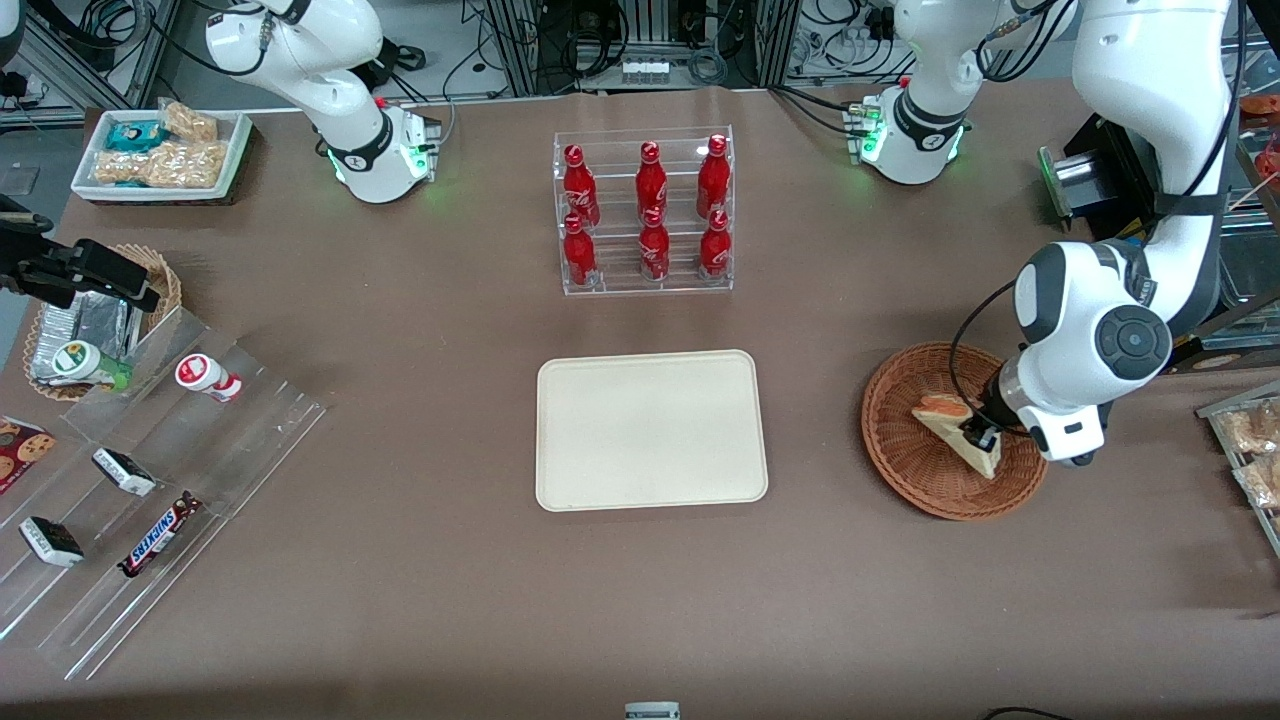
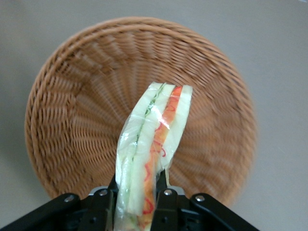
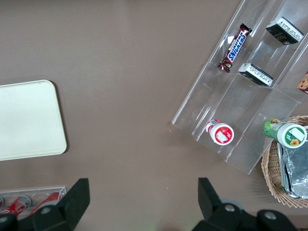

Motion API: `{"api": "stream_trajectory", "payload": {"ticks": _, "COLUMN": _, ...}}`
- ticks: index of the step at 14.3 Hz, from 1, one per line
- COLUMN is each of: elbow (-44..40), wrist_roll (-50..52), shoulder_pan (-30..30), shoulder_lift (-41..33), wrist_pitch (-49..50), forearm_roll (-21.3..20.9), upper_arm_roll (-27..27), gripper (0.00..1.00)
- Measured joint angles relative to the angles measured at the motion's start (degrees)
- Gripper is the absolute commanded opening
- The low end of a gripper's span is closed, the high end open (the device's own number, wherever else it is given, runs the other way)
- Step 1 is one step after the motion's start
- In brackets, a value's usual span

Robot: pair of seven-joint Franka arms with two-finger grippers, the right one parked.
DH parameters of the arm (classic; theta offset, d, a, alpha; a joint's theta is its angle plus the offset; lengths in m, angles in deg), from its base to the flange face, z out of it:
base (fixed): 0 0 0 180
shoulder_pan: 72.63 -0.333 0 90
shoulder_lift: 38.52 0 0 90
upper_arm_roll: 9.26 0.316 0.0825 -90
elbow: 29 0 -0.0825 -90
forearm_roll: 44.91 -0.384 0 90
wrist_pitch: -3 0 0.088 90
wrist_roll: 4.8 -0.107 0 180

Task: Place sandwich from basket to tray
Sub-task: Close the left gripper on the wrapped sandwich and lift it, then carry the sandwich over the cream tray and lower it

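Note:
My left gripper [image 1: 983,440] is shut on the sandwich [image 1: 948,418], a wrapped wedge of white bread with orange-red and green filling. In the left wrist view the sandwich [image 2: 154,139] sticks out lengthwise from between the black fingers [image 2: 163,185] of the gripper [image 2: 138,180]. It hangs over the inside of the round reddish-brown wicker basket [image 1: 892,450], whose woven wall [image 2: 72,120] fills that view. I cannot tell whether the sandwich still touches the basket floor. The cream-beige tray [image 1: 650,430] lies bare at the table's middle, beside the basket toward the parked arm's end.
A clear rack of red bottles [image 1: 645,215] stands farther from the front camera than the tray. Toward the parked arm's end are a clear stepped stand with snacks [image 1: 150,470], a small foil-lined basket [image 1: 165,275] and a white snack tray [image 1: 160,150]. Baked goods [image 1: 1250,435] lie near the working arm.

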Motion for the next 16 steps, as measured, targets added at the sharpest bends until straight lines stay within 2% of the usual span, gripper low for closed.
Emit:
{"api": "stream_trajectory", "payload": {"ticks": 3, "elbow": -8.8, "wrist_roll": 0.5, "shoulder_pan": 0.4, "shoulder_lift": 2.4, "wrist_pitch": 6.2, "forearm_roll": 0.0, "upper_arm_roll": -6.8, "gripper": 0.03}}
{"api": "stream_trajectory", "payload": {"ticks": 7, "elbow": -15.8, "wrist_roll": 1.2, "shoulder_pan": 4.2, "shoulder_lift": 9.1, "wrist_pitch": 6.2, "forearm_roll": 0.0, "upper_arm_roll": -14.5, "gripper": 0.03}}
{"api": "stream_trajectory", "payload": {"ticks": 9, "elbow": -20.1, "wrist_roll": 1.2, "shoulder_pan": 9.8, "shoulder_lift": 13.1, "wrist_pitch": 5.5, "forearm_roll": -0.8, "upper_arm_roll": -15.1, "gripper": 0.03}}
{"api": "stream_trajectory", "payload": {"ticks": 12, "elbow": -24.6, "wrist_roll": 1.4, "shoulder_pan": 17.1, "shoulder_lift": 18.0, "wrist_pitch": 2.3, "forearm_roll": -5.6, "upper_arm_roll": -15.2, "gripper": 0.04}}
{"api": "stream_trajectory", "payload": {"ticks": 16, "elbow": -25.7, "wrist_roll": 1.4, "shoulder_pan": 24.1, "shoulder_lift": 22.4, "wrist_pitch": -2.9, "forearm_roll": -12.0, "upper_arm_roll": -15.3, "gripper": 0.05}}
